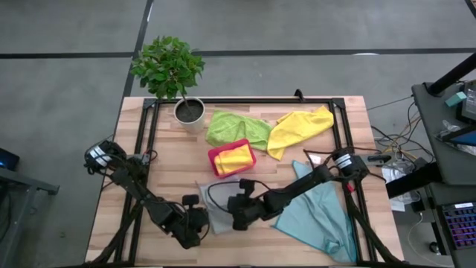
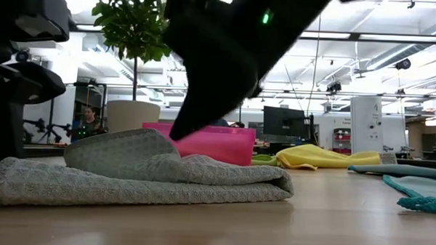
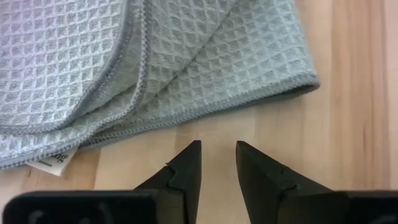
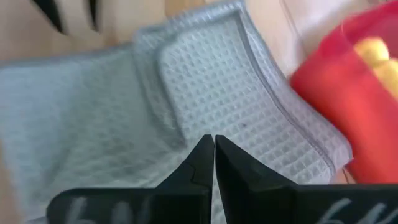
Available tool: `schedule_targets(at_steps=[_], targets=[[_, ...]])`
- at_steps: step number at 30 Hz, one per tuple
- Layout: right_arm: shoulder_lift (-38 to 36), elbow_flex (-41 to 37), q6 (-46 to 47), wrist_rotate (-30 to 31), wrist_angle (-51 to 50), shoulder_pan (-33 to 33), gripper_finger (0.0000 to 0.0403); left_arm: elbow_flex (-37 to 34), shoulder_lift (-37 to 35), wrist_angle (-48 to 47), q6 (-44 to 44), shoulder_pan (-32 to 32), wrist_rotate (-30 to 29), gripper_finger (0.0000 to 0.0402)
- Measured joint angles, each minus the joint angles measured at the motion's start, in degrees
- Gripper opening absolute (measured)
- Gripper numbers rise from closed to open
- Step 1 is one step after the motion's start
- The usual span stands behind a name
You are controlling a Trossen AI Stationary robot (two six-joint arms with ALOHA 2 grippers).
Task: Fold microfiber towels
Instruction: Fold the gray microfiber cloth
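Note:
A pale grey microfiber towel (image 1: pixel 214 216) lies folded in layers on the wood near the table's front edge; its doubled layers show in the low view (image 2: pixel 143 178). My left gripper (image 3: pixel 217 149) hovers open over bare wood just short of the towel's hemmed edge (image 3: pixel 205 109) and touches nothing. My right gripper (image 4: pixel 213 142) is shut, its tips at the towel's raised upper fold (image 2: pixel 130 145), coming in from the right. A teal-blue towel (image 1: pixel 320 216) lies spread under the right arm. My right gripper's shut fingertips (image 2: pixel 177 134) slant down from the table's right side onto the grey towel's top layer (image 4: pixel 217 93). I cannot tell whether they touch the cloth or stand just above it. No cloth shows between the fingers.
A pink tray (image 1: pixel 217 155) holding a folded yellow towel (image 1: pixel 233 159) sits just beyond the grey towel. A lime green towel (image 1: pixel 234 128) and a yellow towel (image 1: pixel 301 128) lie crumpled farther back. A potted plant (image 1: pixel 186 108) stands at the far edge. A black frame (image 1: pixel 349 186) borders the work area.

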Motion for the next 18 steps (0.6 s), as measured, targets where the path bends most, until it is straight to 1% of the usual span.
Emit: schedule_targets(at_steps=[2, 4, 7, 9, 11, 15, 18], targets=[[1.5, 0.0, 0.7, -0.4, 1.0, -0.3, 0.0009, 0.1, 0.0, 0.1, 0.0, 0.0, -0.1, 0.0085], [3.2, -0.2, -0.3, -4.0, 3.9, -0.4, 0.0009, 0.1, 0.0, 0.0, 0.0, 0.1, 0.0, 0.0085], [4.5, -0.2, -4.3, -15.5, 13.8, 0.1, 0.0008, 0.1, -0.2, 0.0, 0.1, 0.1, 0.8, 0.0085], [5.1, 0.1, -6.2, -20.5, 20.5, 1.0, 0.0008, 0.4, -0.5, 0.1, 0.1, 0.1, 1.7, 0.0085], [5.6, 0.7, -6.9, -20.3, 22.2, 1.7, 0.0008, 0.4, -0.9, 0.0, 0.1, 0.1, 2.3, 0.0085], [5.6, 1.5, -6.5, -16.0, 19.8, 1.6, 0.0008, 0.4, -1.5, 0.0, 0.0, 0.0, 4.3, 0.0085], [4.8, 2.2, -6.5, -15.6, 17.2, 1.4, 0.0008, 0.5, -2.1, -0.4, -0.1, 0.1, 8.4, 0.0085]])
